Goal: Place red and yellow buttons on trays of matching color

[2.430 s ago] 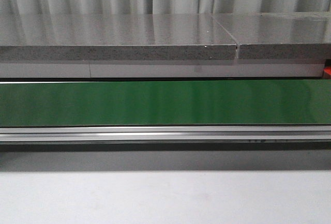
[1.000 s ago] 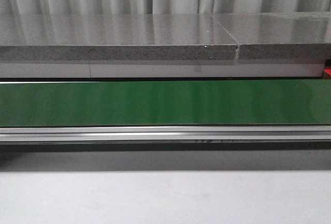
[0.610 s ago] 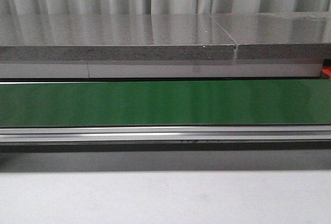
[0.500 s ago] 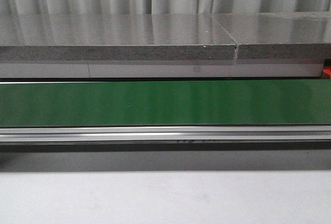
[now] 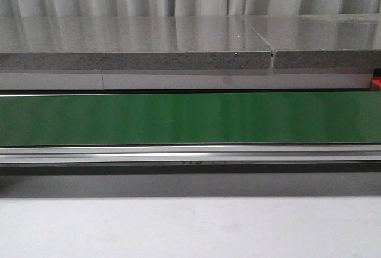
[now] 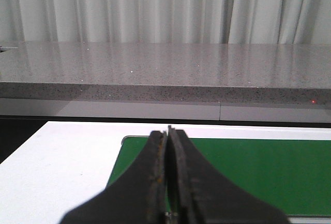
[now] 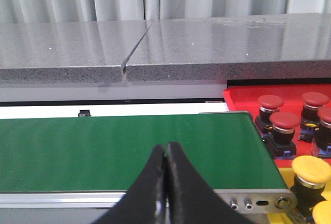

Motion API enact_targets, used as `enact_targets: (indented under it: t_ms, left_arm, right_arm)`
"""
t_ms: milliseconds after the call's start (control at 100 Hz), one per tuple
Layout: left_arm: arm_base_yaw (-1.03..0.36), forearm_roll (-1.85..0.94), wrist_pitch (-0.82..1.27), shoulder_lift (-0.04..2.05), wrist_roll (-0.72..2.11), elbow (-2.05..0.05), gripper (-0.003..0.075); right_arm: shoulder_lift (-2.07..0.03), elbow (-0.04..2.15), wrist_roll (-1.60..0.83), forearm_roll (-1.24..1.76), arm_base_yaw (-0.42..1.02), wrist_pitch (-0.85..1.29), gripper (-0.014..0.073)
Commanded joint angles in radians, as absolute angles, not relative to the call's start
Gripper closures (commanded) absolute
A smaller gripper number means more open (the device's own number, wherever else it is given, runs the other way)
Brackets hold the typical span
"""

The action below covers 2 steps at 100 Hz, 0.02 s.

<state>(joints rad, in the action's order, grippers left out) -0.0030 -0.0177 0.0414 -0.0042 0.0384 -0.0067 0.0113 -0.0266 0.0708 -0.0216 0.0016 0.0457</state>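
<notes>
Green conveyor belt (image 5: 190,118) is seen stretching across the front view, below a grey stone counter (image 5: 137,43). Both the left gripper (image 6: 168,146) and the right gripper (image 7: 165,169) are held pressed together, gripping nothing, over the belt. Red buttons (image 7: 283,125) are gathered in the red tray (image 7: 243,95) past the belt's end; yellow buttons (image 7: 311,173) are seen beside them.

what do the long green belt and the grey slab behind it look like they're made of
The green belt looks like smooth rubber or PVC with a soft sheen: light streaks blur across it. The grey slab looks like polished speckled stone, granite or quartz composite: its top mirrors the curtains and its edge shows fine grain.
</notes>
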Motion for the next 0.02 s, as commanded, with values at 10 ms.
enact_targets:
  t_ms: [10]
  left_arm:
    - [-0.003,-0.018,-0.043,-0.044,0.027,0.047,0.0741]
  right_arm:
    - [0.019,-0.012,0.072,-0.028,-0.004,-0.035,0.0700]
